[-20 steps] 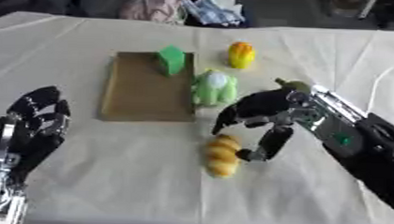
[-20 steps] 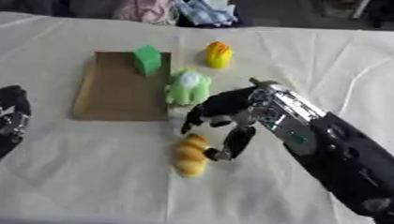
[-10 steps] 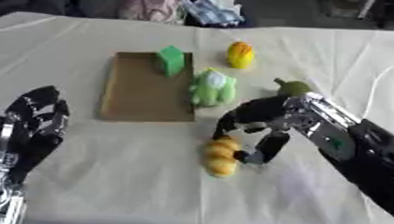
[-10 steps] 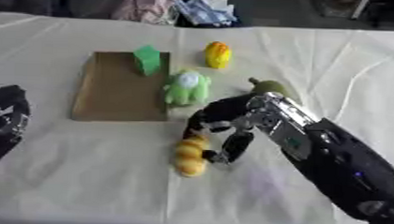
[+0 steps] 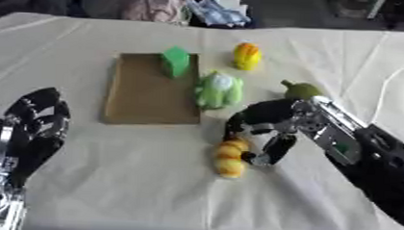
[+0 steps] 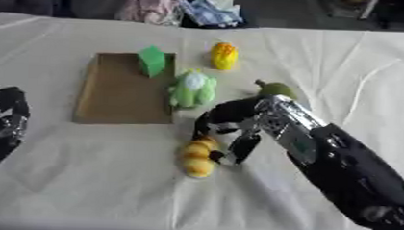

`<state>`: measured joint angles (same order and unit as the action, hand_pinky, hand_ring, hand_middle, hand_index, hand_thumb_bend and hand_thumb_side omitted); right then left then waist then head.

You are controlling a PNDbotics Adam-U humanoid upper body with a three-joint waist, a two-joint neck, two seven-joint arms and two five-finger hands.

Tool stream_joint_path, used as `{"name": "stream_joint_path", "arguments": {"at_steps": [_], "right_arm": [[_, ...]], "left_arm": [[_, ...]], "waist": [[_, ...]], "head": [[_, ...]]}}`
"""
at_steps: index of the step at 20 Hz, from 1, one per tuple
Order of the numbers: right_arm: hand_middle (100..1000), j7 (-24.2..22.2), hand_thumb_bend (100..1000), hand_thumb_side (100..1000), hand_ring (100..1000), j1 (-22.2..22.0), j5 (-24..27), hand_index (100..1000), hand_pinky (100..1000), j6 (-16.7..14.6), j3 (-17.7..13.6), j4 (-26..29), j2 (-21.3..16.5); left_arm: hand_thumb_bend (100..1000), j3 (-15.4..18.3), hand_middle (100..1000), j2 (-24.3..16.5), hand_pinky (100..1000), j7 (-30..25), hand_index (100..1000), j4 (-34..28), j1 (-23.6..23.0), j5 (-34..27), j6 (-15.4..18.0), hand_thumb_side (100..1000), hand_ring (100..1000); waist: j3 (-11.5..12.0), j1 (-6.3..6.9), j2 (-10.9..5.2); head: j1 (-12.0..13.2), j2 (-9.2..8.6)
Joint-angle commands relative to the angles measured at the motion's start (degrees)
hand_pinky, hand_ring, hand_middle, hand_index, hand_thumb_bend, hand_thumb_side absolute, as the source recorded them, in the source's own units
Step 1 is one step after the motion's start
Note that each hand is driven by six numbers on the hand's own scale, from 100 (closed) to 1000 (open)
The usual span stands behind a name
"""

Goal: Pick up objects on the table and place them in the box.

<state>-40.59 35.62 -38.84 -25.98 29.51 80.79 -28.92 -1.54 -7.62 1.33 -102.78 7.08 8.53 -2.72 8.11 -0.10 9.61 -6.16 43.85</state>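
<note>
A: Eyes on the yellow lumpy toy (image 5: 230, 159), lying on the cloth-covered surface (image 5: 135, 191) just in front of the box's near right corner.

B: And the right hand (image 5: 268, 126) is right over it. The fingers (image 5: 276, 148) are curled downward and spread around the toy's upper end: one dark tip at the toy's top left, another beside its right flank. I can't tell if they actually touch it; nothing is gripped or lifted.

A: The toy sits flat on the cloth. Now the box (image 5: 147, 93): a flat brown cardboard piece, lying just up and left of the toy.

B: A green block (image 5: 176, 61) stands at its far right corner, on the cardboard. A pale green plush figure (image 5: 218, 90) leans at the box's right edge, between the block and the hand.

A: Behind the wrist, a dark green rounded fruit (image 5: 300, 89) with a little stem, partly hidden by the arm. Farther back, a yellow-orange corn-like toy (image 5: 246, 56) stands alone, well apart from the hand.

B: The left hand (image 5: 32, 130)?

A: Raised above the cloth near the lower left corner, fingers curled, holding nothing.

B: Crumpled cloths (image 5: 184, 8) lie at the far edge.
</note>
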Motion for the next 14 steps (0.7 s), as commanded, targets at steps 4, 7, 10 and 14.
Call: {"name": "stream_joint_path", "arguments": {"at_steps": [4,7,10,14], "right_arm": [[643,3.98,100,100,707,0.14,1.42,440,751,0.64,-3.74,2.88,-1.75],[632,7.02,100,100,700,0.15,2.92,429,746,1.64,-4.37,4.83,-2.39],[633,9.74,100,100,703,0.48,4.65,437,746,1.87,-4.24,6.86,-3.15],[632,10.41,100,100,702,1.77,8.31,443,743,2.62,-4.21,9.28,-4.23]], "left_arm": [[162,0.23,735,-0.68,735,0.10,802,-0.94,0.44,-0.13,0.10,331,838],[162,0.24,735,-0.68,735,0.11,802,-0.94,0.41,-0.13,0.10,331,838],[162,0.25,735,-0.71,735,0.10,802,-0.94,0.37,-0.12,0.10,334,838],[162,0.25,735,-0.79,736,0.07,803,-0.91,0.26,-0.11,0.11,333,837]], "waist": [[-0.24,-0.09,-0.66],[-0.32,-0.11,-0.68],[-0.40,-0.15,-0.73],[-0.55,-0.21,-0.85]], "head": [[0.13,0.27],[0.14,0.27],[0.10,0.27],[0.03,0.27]]}}
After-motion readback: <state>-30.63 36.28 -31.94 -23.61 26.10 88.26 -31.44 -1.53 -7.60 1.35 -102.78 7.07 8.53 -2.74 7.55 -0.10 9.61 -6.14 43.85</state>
